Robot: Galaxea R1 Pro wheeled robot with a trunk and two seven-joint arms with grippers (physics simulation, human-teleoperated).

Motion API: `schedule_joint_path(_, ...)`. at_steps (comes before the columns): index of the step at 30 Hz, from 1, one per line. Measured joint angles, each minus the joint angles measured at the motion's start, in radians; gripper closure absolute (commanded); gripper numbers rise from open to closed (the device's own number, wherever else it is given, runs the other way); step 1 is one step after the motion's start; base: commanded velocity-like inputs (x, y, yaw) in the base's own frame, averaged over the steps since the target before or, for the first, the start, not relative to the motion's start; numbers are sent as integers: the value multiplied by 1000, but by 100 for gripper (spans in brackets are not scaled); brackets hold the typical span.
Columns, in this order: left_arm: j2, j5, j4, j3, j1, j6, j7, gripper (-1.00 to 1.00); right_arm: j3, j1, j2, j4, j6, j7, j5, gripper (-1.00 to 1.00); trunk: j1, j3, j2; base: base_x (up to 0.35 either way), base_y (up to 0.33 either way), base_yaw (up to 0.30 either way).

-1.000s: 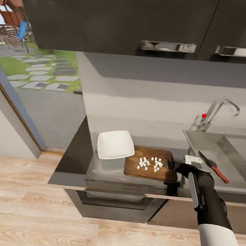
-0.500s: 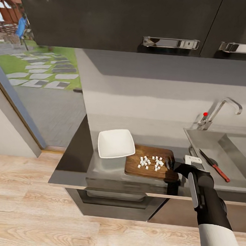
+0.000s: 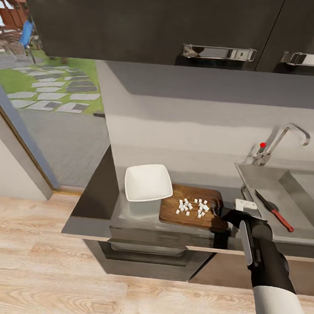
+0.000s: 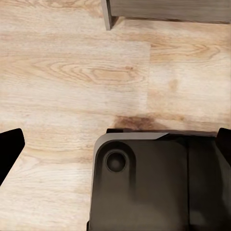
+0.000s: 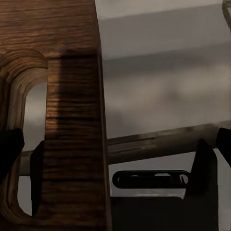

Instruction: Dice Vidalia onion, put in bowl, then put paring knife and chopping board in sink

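Note:
The dark wooden chopping board (image 3: 171, 215) lies on the grey countertop (image 3: 97, 204), with white diced onion pieces (image 3: 192, 207) scattered over its middle. Just left of it sits the white square bowl (image 3: 148, 182), holding nothing. My right gripper (image 3: 217, 209) is at the board's right end. In the right wrist view, the board (image 5: 72, 96) and its handle slot fill the left half of the space between the spread fingers of the right gripper (image 5: 115, 144), which is open. The paring knife (image 3: 274, 212) lies in the sink. My left gripper (image 4: 115, 144) hangs open over the wooden floor.
The chrome tap with a red knob (image 3: 282, 140) stands behind the sink. Dark wall cabinets (image 3: 152, 25) hang above the counter, and an oven (image 3: 145, 259) sits under it. The robot's dark base (image 4: 154, 183) is below the left gripper.
The head camera has shifted slightly. The right gripper has stayed at the board's slot end with hardly any movement. The board, onion pieces, bowl and knife have stayed in place.

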Motion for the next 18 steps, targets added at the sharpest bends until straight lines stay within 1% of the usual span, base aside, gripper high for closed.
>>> schedule_joint_path(6, 0, 0, 0, 0, 0, 0, 0, -100, 3, 0, 0, 0, 0, 0, 0, -100, 0, -7, 0, 0, 0, 0)
schedule_joint_path(11, 0, 0, 0, 0, 0, 0, 0, -100, 5, 0, -1, 3, -2, 2, 7, -100, 0, -8, 0, 0, 0, 0)
schedule_joint_path(18, 0, 0, 0, 0, 0, 0, 0, -100, 6, 0, -1, 2, -2, 1, 6, -100, 0, -8, 0, 0, 0, 0)
